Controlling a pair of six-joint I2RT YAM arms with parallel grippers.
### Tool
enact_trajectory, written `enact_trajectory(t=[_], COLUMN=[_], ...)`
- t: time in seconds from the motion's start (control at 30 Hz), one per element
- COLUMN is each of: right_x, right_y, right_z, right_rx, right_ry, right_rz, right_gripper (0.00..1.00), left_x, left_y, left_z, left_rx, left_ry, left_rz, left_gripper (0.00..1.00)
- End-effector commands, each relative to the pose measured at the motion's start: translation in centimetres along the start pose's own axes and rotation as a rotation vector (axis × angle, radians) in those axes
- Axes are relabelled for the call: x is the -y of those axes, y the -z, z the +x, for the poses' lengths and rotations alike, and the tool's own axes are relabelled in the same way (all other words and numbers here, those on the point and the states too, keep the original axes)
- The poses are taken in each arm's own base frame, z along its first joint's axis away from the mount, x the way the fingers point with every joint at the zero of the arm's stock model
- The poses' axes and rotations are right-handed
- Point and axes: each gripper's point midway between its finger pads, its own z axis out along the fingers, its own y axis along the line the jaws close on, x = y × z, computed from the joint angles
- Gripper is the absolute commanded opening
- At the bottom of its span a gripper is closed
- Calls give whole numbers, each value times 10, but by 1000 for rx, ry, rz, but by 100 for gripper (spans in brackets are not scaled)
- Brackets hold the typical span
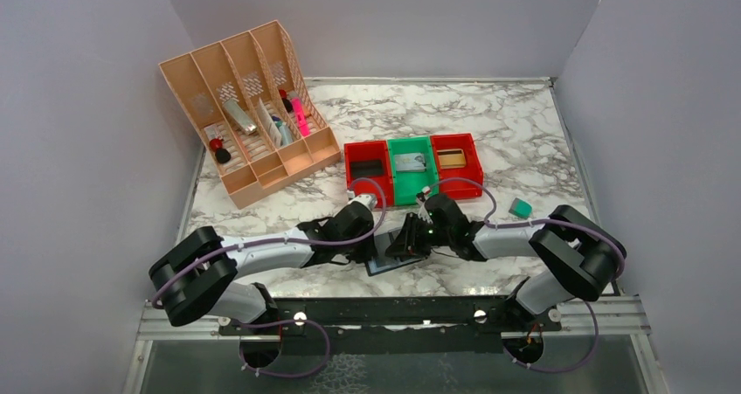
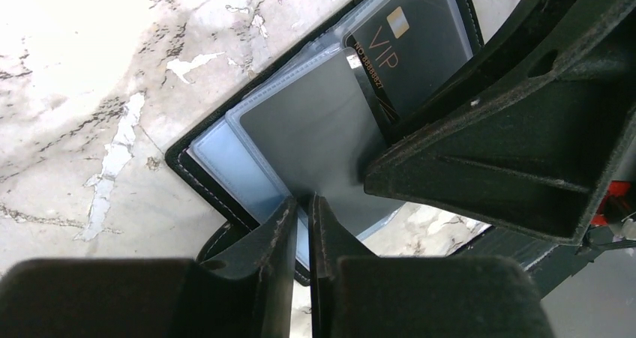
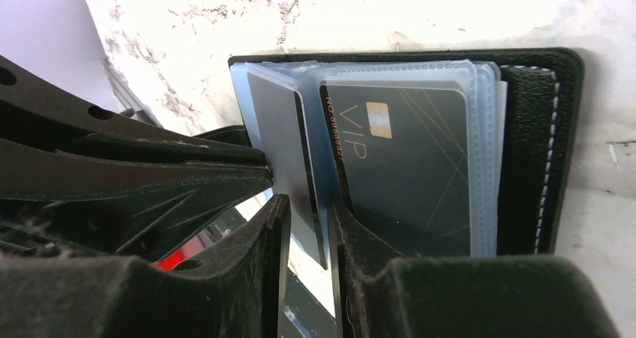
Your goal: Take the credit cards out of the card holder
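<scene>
Where the card holder (image 3: 529, 158) lies: open on the marble bench (image 2: 97, 91) near its front edge, between our two arms, with its clear sleeves fanned.
Left jaws: closed together on the lower edge of a clear sleeve (image 2: 300, 143), which pins the holder for us.
Right jaws: a narrow gap, straddling the corner of a dark card (image 3: 306, 173) that sticks out of its sleeve; we cannot tell whether the pads bite it.
VIP card (image 3: 409, 166): seated in the sleeve just beside, untouched.
Step in hand: we judge it is drawing the dark card out.
How we do it well: we clamp firmly on the card alone, not on the sleeve film, pull straight along the pocket's opening, and hold the left grip steady so the holder neither lifts nor slides.
Risk: a skewed pull may jam the card or drag the holder along.
</scene>
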Motion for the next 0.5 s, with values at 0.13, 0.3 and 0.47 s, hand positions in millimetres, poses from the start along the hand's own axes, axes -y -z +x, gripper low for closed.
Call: enact_trajectory(t=[0.13,0.3,0.47], right_x=[3,1,-10], right_y=[6,9,12], right_z=[9,5,5], right_rx=[-64,-51,-59], right_ry=[-77,-85,-52], right_rz=[-68,-83,-149], right_gripper=[30,36,30], left_x=[-12,-18,-18], left_y=[-3,0,2], left_z=[15,17,15], left_rx=[-70,-66,-64], left_ry=[-36,-34,-38], left_rz=[-52,-76,-78], left_gripper=[11,10,10])
